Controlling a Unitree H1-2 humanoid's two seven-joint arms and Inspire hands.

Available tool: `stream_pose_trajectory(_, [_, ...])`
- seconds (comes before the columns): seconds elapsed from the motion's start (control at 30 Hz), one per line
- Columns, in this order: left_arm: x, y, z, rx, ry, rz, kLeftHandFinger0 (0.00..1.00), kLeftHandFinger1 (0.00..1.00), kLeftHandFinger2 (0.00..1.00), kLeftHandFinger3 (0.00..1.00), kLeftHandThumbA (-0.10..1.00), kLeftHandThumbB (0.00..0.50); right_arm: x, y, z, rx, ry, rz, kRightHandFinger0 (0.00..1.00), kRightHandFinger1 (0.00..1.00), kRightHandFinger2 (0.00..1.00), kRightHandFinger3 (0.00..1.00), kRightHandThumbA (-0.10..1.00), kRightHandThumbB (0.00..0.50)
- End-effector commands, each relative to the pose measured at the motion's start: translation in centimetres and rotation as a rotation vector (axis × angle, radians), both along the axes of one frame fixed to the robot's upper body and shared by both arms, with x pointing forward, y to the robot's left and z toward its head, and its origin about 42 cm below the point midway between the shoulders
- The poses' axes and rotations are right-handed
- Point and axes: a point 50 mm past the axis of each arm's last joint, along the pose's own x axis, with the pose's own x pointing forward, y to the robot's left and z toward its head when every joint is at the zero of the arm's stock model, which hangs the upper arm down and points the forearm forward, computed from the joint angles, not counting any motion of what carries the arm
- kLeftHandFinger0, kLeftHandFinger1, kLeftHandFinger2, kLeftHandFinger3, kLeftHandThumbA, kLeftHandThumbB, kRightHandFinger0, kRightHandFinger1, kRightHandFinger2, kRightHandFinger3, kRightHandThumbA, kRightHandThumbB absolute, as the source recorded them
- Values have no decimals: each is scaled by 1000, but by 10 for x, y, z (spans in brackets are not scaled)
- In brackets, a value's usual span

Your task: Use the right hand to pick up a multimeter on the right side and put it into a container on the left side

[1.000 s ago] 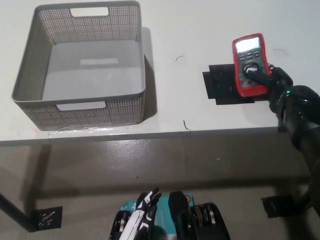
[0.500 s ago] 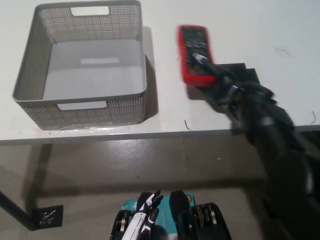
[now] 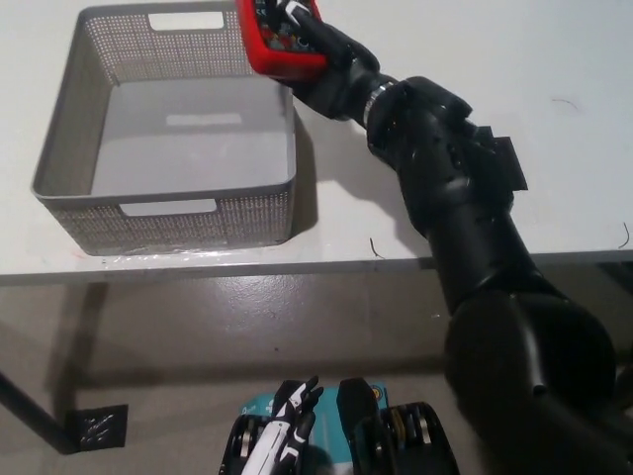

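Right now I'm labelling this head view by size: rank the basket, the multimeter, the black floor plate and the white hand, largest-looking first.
1. Grey mesh basket, by far the largest.
2. Red multimeter, partly covered by the right hand holding it.
3 and 4. Black floor plate and left hand look alike in size, so I won't rank them.

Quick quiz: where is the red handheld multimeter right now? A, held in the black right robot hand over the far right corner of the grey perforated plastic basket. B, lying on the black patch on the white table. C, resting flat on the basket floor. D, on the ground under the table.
A: the black right robot hand grips the red handheld multimeter above the far right corner of the grey perforated plastic basket.
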Motion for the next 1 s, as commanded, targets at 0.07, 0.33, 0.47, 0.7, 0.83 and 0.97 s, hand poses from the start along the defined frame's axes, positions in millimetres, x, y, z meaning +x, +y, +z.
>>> stream_pose_trajectory(0.07, [0,-3,7,-11,-56,-15,1000,1000,1000,1000,1000,484,-5,23,65,40,-185,87,0,101,609,317,-100,157])
stream_pose_trajectory(0.33, [-5,-5,4,-3,-45,-22,1000,1000,1000,1000,1000,498,-5,54,46,-287,-221,4,0,272,803,904,-100,116])
stream_pose_trajectory(0.47, [-4,-6,4,-7,-41,-40,1000,1000,1000,1000,1000,487,-8,66,35,-430,-270,-17,0,398,896,982,-100,123])
stream_pose_trajectory(0.7, [-1,-6,8,19,-69,-67,1000,1000,1000,1000,1000,455,-20,93,24,-838,-519,-69,80,520,889,831,-100,195])
stream_pose_trajectory(0.83, [-1,-7,10,29,-79,-83,1000,1000,1000,1000,1000,449,-25,100,24,-887,-577,-103,872,1000,1000,1000,364,378])
stream_pose_trajectory(0.97, [-3,-7,10,33,-81,-90,1000,1000,1000,1000,1000,448,-24,98,27,-853,-627,46,1000,1000,1000,1000,773,500])
